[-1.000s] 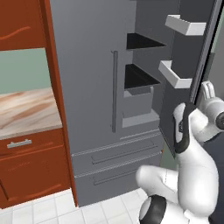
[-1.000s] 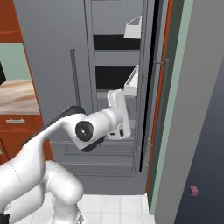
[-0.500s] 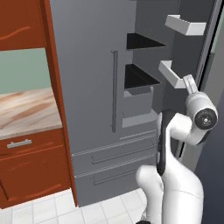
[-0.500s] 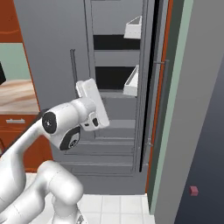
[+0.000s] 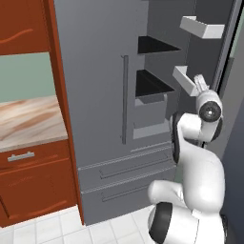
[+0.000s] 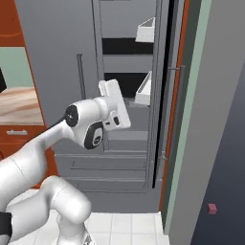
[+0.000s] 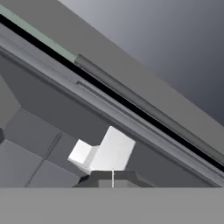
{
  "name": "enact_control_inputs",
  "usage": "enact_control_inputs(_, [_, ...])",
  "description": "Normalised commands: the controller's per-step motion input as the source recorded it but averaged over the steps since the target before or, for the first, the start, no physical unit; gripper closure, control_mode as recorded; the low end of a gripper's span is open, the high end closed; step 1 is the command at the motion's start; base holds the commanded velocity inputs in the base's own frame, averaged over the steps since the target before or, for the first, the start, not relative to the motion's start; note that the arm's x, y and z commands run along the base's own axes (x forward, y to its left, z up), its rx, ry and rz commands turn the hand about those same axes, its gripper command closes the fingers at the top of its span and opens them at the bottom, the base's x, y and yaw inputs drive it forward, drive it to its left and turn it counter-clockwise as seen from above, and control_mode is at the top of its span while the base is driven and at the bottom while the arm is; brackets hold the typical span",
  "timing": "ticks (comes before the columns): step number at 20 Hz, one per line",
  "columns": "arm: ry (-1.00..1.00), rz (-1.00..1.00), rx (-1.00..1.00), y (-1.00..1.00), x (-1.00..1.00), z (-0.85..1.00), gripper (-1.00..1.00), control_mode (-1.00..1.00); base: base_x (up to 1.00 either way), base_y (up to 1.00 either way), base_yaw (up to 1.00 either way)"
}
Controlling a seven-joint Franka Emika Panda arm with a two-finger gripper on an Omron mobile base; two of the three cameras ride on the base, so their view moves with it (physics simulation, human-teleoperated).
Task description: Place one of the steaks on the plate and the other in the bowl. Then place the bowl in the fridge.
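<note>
Right by fridge (image 5: 100, 71) door edge.

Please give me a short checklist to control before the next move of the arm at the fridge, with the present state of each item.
1. Right door of the fridge open: ok, the dark shelves and the white door bins are exposed.
2. Left door shut: ok, its long handle lies flat on the door.
3. End effector shut: ok, the finger tips meet.
4. End effector empty: ok, nothing sits between the tips.
5. Bowl on a fridge shelf: cannot tell, the shelf openings are too dark.
6. Hand free of the door bins: cannot tell, in the hand view a white bin lies close ahead.
</note>
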Motion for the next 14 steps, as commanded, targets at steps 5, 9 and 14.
enact_control_inputs(5, [0.01, 0.00, 0.00, -0.22, 0.64, -0.04, 1.00, -1.00, 0.00, 0.00, 0.00])
enact_control_inputs(9, [0.05, 0.00, 0.00, -0.51, 0.44, -0.07, 1.00, -1.00, 0.00, 0.00, 0.00])
enact_control_inputs(14, [0.07, 0.00, 0.00, -0.70, 0.35, -0.14, 1.00, -1.00, 0.00, 0.00, 0.00])
